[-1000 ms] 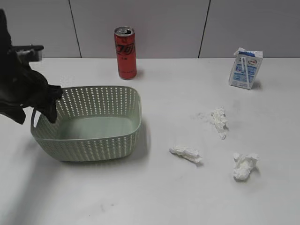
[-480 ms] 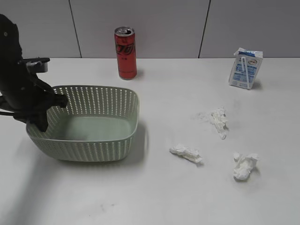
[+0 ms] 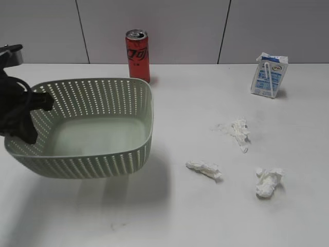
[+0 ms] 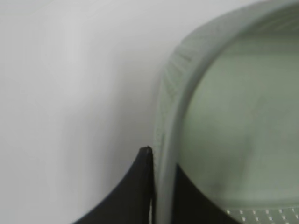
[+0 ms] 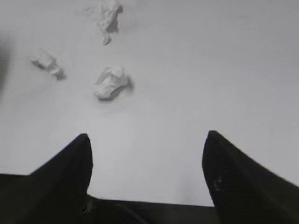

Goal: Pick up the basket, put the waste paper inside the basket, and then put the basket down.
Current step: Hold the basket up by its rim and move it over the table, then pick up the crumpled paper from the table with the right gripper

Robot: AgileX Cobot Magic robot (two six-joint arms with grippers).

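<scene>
The pale green perforated basket (image 3: 92,163) hangs above the table on the left, tilted, with its shadow below it. My left gripper (image 3: 26,119) is shut on the rim at the basket's left end. In the left wrist view the gripper (image 4: 163,161) has one finger outside and one inside the basket wall (image 4: 183,98). Three white waste paper wads lie on the table at the right: a far one (image 3: 239,131), a middle one (image 3: 204,168) and a near one (image 3: 268,181). My right gripper (image 5: 147,140) is open and empty above the table, short of the wads (image 5: 111,83).
A red drink can (image 3: 138,57) stands behind the basket near the back wall. A white-and-blue drink carton (image 3: 269,75) stands at the back right. The grey panelled wall closes off the table's far edge.
My left gripper has lifted the basket off the table and carried it up and to the left; it now hangs tilted. The paper wads, can and carton have not moved.
</scene>
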